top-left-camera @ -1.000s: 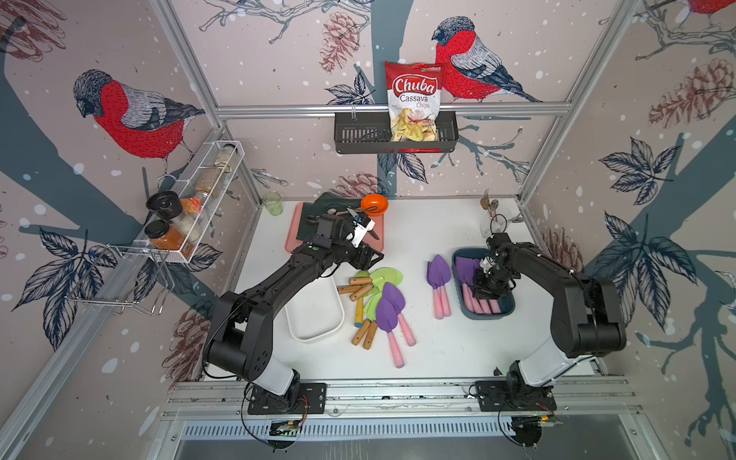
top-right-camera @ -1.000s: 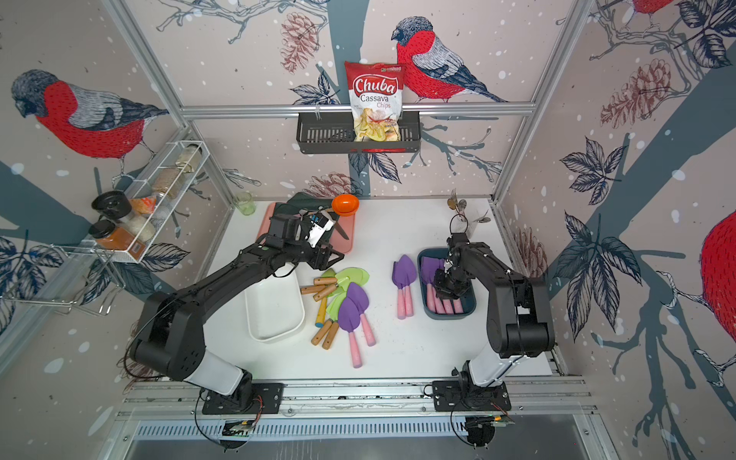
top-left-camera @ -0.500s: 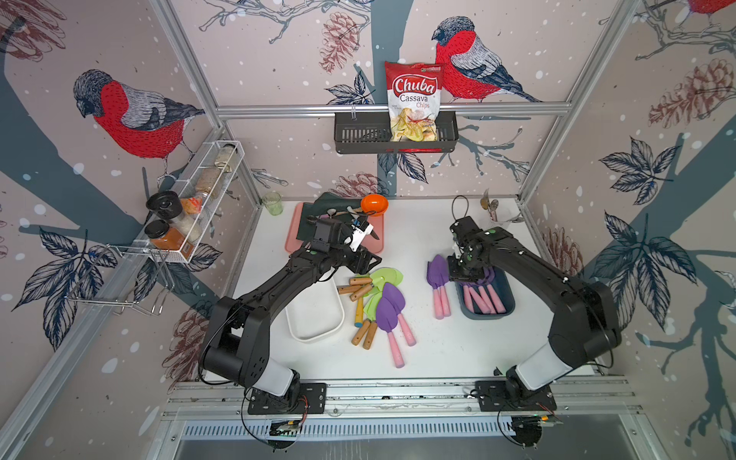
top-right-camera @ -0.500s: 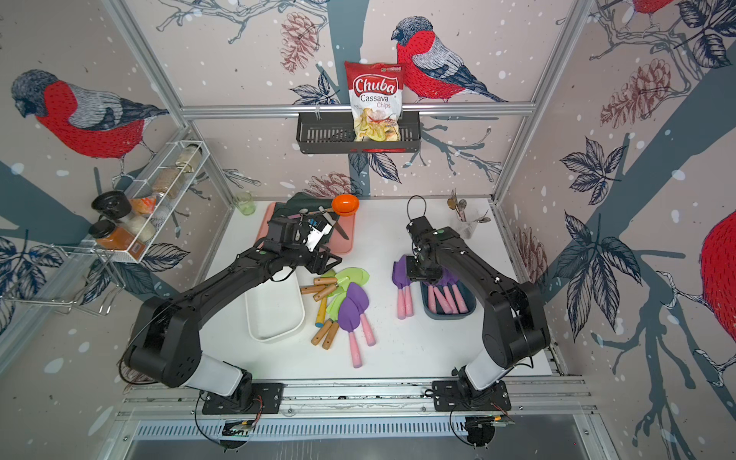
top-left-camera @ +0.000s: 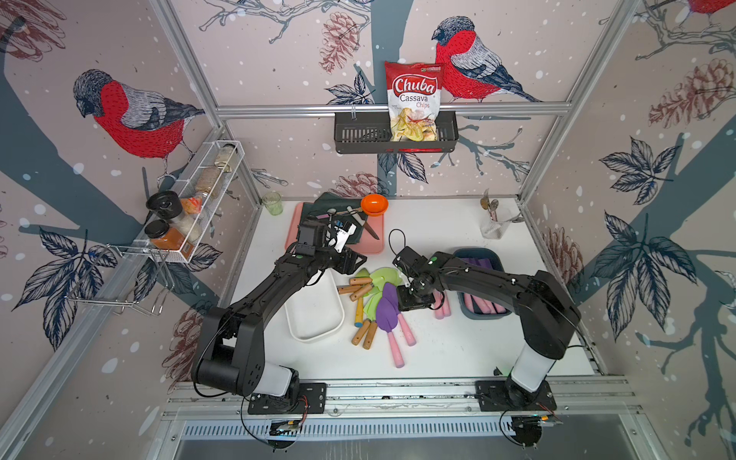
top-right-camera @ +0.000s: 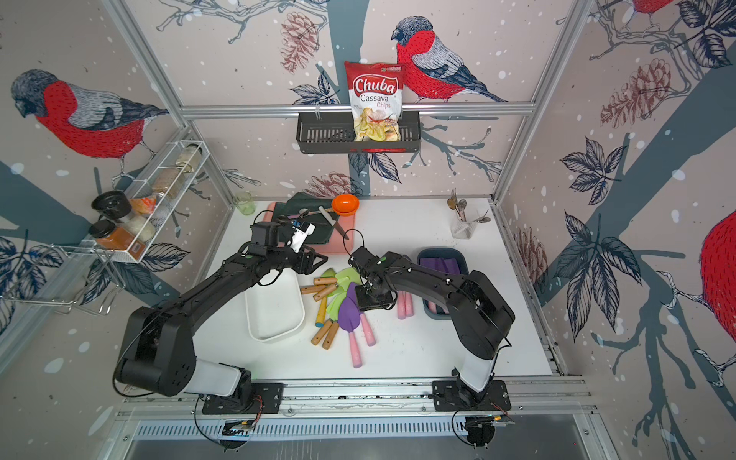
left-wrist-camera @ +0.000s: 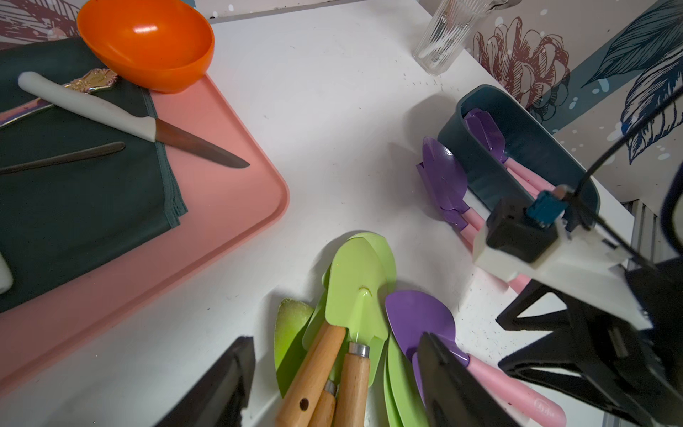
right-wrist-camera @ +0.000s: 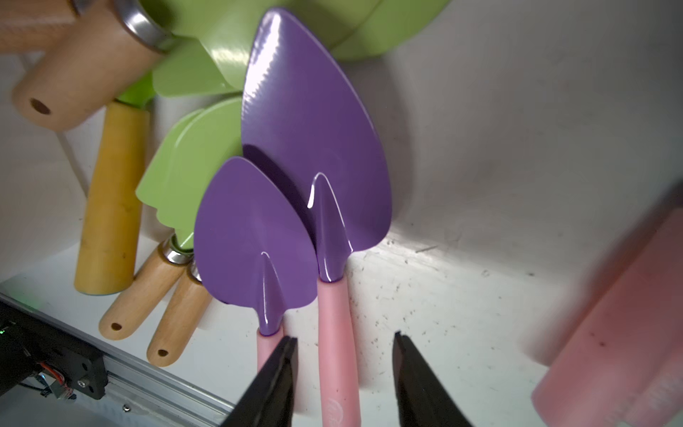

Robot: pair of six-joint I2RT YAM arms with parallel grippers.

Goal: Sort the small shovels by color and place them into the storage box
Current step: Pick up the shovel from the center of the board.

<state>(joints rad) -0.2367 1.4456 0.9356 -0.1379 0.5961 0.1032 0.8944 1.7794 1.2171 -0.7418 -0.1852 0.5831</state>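
Shovel: purple shovel (right-wrist-camera: 314, 148) lay on the table (right-wrist-camera: 480, 295), pink handle between the right tool's (right-wrist-camera: 343, 344) parted, empty jaws.
Grip: should close on that handle alone, sparing its neighbour (right-wrist-camera: 255, 236).
Box: blue box (top-left-camera: 478, 251) sat beside the tool.
Right arm (top-left-camera: 478, 278): was stretched low, tool pointing down.
Left tool (left-wrist-camera: 334, 344): hung spread and empty over green shovels (left-wrist-camera: 356, 292).

Right arm: swung from over the storage box (top-left-camera: 488, 314) toward the shovel pile (top-left-camera: 384, 314) near it.
Right gripper (right-wrist-camera: 344, 337): left the box interior and stayed low at the pile, well apart from the box.
Jaws: widened; they straddled the pink handle of a purple shovel (right-wrist-camera: 314, 148) without clamping it.
Box contents: uncovered, pink handles and purple blades visible inside.
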